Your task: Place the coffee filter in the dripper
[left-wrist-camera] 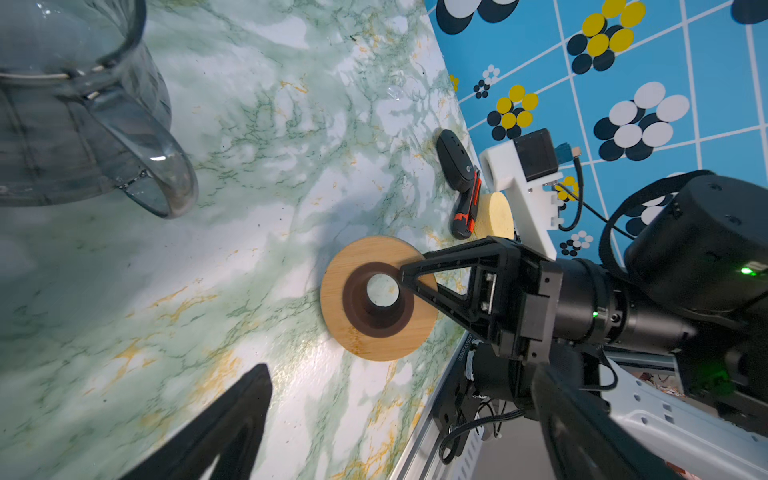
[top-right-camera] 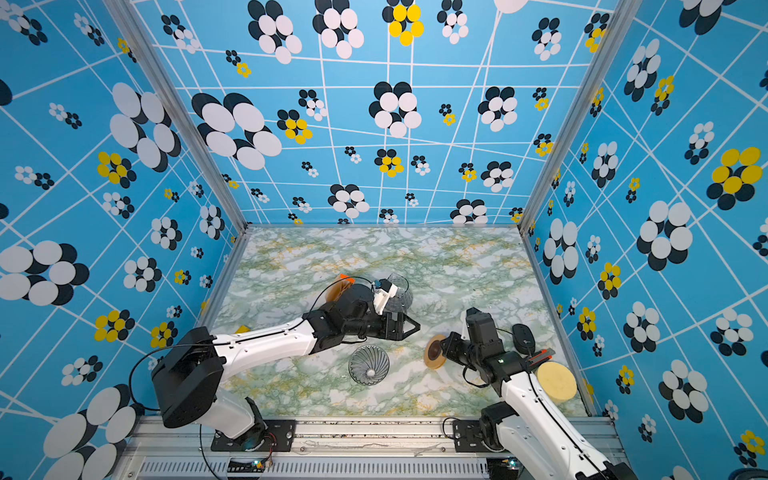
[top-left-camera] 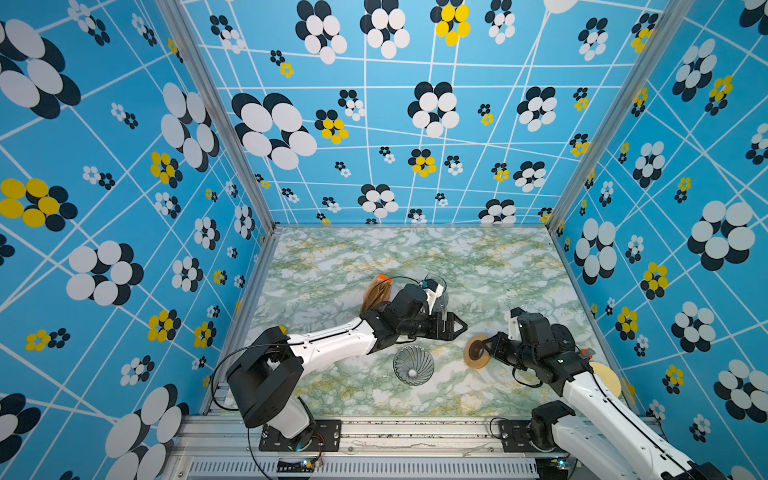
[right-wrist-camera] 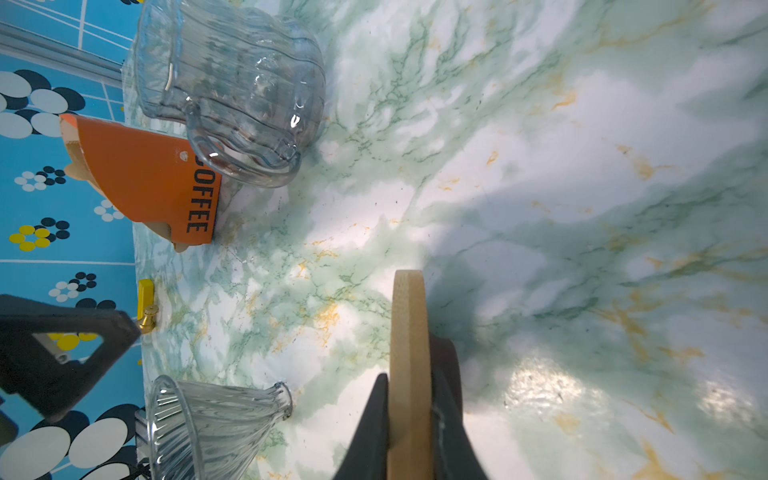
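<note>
The dripper (top-left-camera: 413,365), a clear ribbed glass cone, rests on the marble table (top-left-camera: 415,257) near the front, its wide mouth facing both top views; the right wrist view shows it too, as the dripper (right-wrist-camera: 216,424). No single coffee filter shows in any view. My left gripper (top-left-camera: 459,328) hangs open and empty just behind the dripper. My right gripper (top-left-camera: 482,347) is shut on a round wooden ring (top-left-camera: 473,361), held on edge to the right of the dripper. The ring (right-wrist-camera: 407,311) sits between the two black fingers (right-wrist-camera: 374,415). The left wrist view shows the same grip on the ring (left-wrist-camera: 345,332).
A clear glass jug (right-wrist-camera: 232,83) and an orange-tagged packet of brown filters (top-left-camera: 376,295) stand behind the left arm. A black mouse (top-right-camera: 524,337), a red-black tool (left-wrist-camera: 467,212) and a yellow foam disc (top-right-camera: 557,380) lie by the right wall.
</note>
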